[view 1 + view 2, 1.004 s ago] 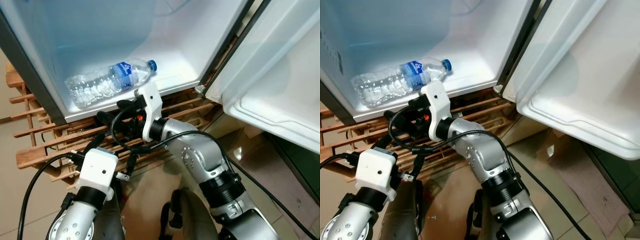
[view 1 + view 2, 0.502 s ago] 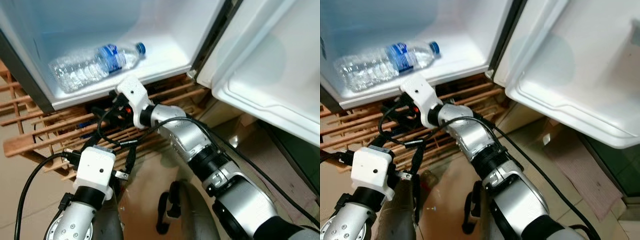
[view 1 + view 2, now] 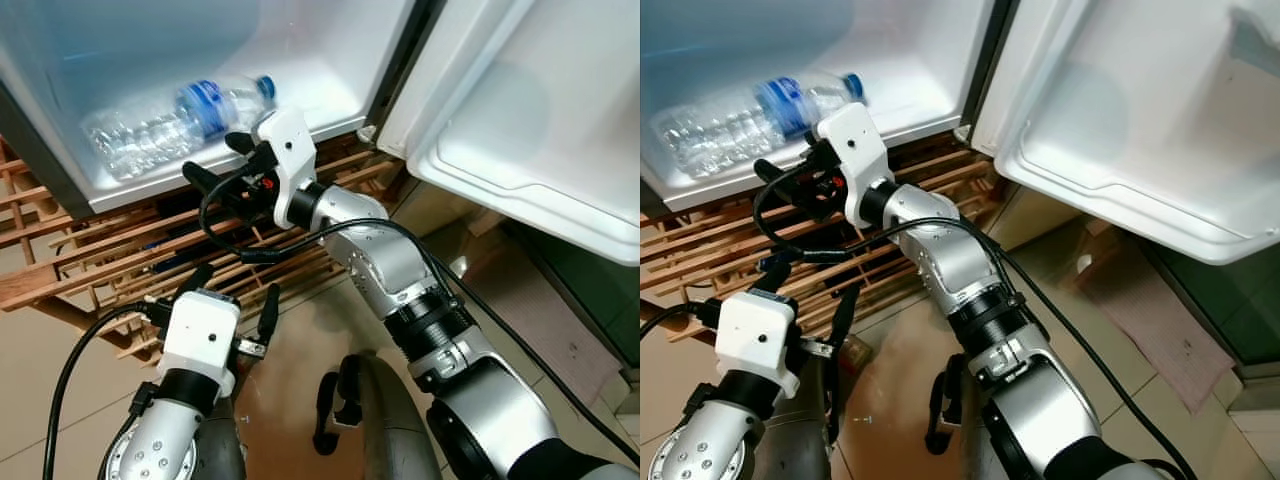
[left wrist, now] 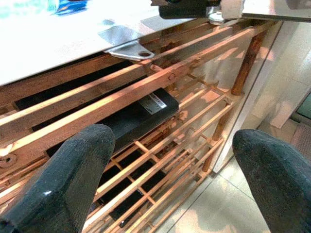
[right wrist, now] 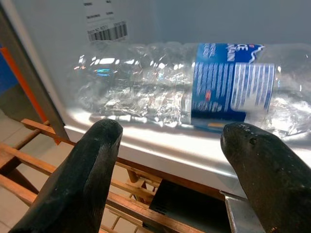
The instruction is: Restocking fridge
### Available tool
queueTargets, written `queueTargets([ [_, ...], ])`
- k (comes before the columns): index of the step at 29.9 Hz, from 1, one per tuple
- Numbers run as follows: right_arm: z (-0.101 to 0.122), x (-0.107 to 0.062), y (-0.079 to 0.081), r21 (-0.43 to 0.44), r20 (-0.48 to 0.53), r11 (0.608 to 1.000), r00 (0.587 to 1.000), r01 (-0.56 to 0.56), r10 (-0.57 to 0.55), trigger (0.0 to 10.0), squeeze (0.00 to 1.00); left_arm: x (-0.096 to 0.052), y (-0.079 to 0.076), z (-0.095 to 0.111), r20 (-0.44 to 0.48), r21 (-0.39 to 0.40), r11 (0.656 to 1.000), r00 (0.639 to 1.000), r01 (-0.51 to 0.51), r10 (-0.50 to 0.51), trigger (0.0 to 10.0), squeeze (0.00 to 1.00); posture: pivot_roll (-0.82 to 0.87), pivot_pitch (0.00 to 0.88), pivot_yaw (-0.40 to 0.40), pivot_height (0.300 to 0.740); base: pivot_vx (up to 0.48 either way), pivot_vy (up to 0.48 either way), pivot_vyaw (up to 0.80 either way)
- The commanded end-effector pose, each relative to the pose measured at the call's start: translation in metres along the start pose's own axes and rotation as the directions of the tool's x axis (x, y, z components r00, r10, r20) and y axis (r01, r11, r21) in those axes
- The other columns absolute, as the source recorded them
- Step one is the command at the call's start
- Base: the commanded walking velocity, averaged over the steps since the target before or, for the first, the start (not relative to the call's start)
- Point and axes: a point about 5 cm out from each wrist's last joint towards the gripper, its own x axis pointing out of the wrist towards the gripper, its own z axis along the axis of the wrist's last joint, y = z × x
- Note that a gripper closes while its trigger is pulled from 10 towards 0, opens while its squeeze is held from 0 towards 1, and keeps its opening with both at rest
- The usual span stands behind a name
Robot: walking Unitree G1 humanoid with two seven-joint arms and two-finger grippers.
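I have the fridge [image 3: 330, 60] open in front of me, its door [image 3: 520, 130] swung wide to the right, and the whole cabinet sits on a slatted wooden pallet [image 3: 90, 270]. The water bottle [image 3: 170, 125] lies on its side on the white fridge floor, near the front lip, cap pointing right and base toward the left wall. My right gripper [image 3: 215, 165] reaches in from the right and hovers just in front of that lip, fingers spread apart and holding nothing; through its wrist camera the bottle's clear body sits between the two black fingers [image 5: 92, 160], beyond their tips. My left gripper [image 3: 235, 300] hangs low and near, over the pallet slats, also spread wide and empty. I judge the bottle is already stocked, so the sensible move is to draw the right arm straight back and slightly up, keeping the fingers clear of the lip so I don't nudge the bottle into rolling out.
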Motion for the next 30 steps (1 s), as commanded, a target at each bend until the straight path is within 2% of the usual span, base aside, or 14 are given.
queueTargets([
  [1, -0.007, 0.007, 0.022, 0.093, 0.026, 0.996, 1.0, -0.015, 0.013, 10.0, 0.0, 0.0, -0.002, -0.004, -0.013, -0.027, 1.0, 1.0, -0.009, 0.009, 10.0, 0.0, 0.21, 0.287, -0.211, 0.66, 0.0, 0.0, 0.0],
  [3, -0.008, 0.007, 0.022, 0.092, 0.027, 0.996, 1.0, -0.01, 0.008, 10.0, 0.0, 0.001, -0.002, -0.002, 0.0, -0.033, 0.999, 1.0, -0.017, 0.017, 10.0, 0.0, 0.21, 0.287, -0.211, 0.66, 0.0, 0.0, 0.0],
  [7, -0.005, 0.009, 0.02, 0.092, 0.058, 0.996, 0.998, 0.024, -0.03, 10.0, 0.0, 0.002, 0.004, 0.01, 0.087, -0.032, 0.999, 0.995, -0.043, 0.046, 10.0, 0.0, 0.21, 0.294, -0.214, 0.66, 0.0, 0.0, 0.0],
  [15, -0.003, 0.016, 0.014, 0.099, 0.062, 0.994, 0.997, 0.049, -0.056, 10.0, 0.0, 0.0, 0.012, 0.018, 0.126, -0.01, 0.996, 0.988, -0.084, 0.085, 10.0, 0.0, 0.22, 0.317, -0.22, 0.66, 0.0, 0.0, 0.0],
  [17, -0.004, 0.022, 0.02, 0.132, 0.057, 0.991, 0.998, 0.03, -0.038, 10.0, 0.0, 0.0, 0.013, 0.021, 0.137, -0.003, 0.996, 0.987, -0.087, 0.086, 10.0, 0.0, 0.24, 0.333, -0.217, 0.66, 0.0, 0.0, 0.0],
  [21, -0.001, 0.042, 0.047, 0.234, 0.071, 0.971, 0.997, -0.049, 0.033, 10.0, 0.0, -0.01, 0.017, 0.026, 0.135, 0.02, 0.995, 0.987, -0.093, 0.09, 10.0, 0.0, 0.27, 0.369, -0.206, 0.66, 0.0, 0.0, 0.0],
  [26, 0.016, 0.054, 0.07, 0.272, 0.147, 0.953, 0.984, -0.134, 0.096, 10.0, 0.0, -0.022, 0.016, 0.027, 0.108, 0.013, 0.995, 0.989, -0.099, 0.097, 10.0, 0.0, 0.28, 0.391, -0.199, 0.66, 0.0, 0.0, 0.0],
  [29, 0.019, 0.053, 0.073, 0.265, 0.177, 0.951, 0.977, -0.159, 0.114, 10.0, 0.0, -0.022, 0.013, 0.026, 0.101, 0.004, 0.995, 0.99, -0.095, 0.094, 10.0, 0.0, 0.28, 0.392, -0.198, 0.66, 0.0, 0.0, 0.0],
  [30, 0.018, 0.052, 0.071, 0.266, 0.181, 0.952, 0.978, -0.154, 0.108, 10.0, 0.67, -0.021, 0.013, 0.027, 0.103, 0.003, 0.995, 0.99, -0.095, 0.094, 10.0, 0.0, 0.27, 0.399, -0.199, 0.66, 0.0, 0.0, 0.0],
])
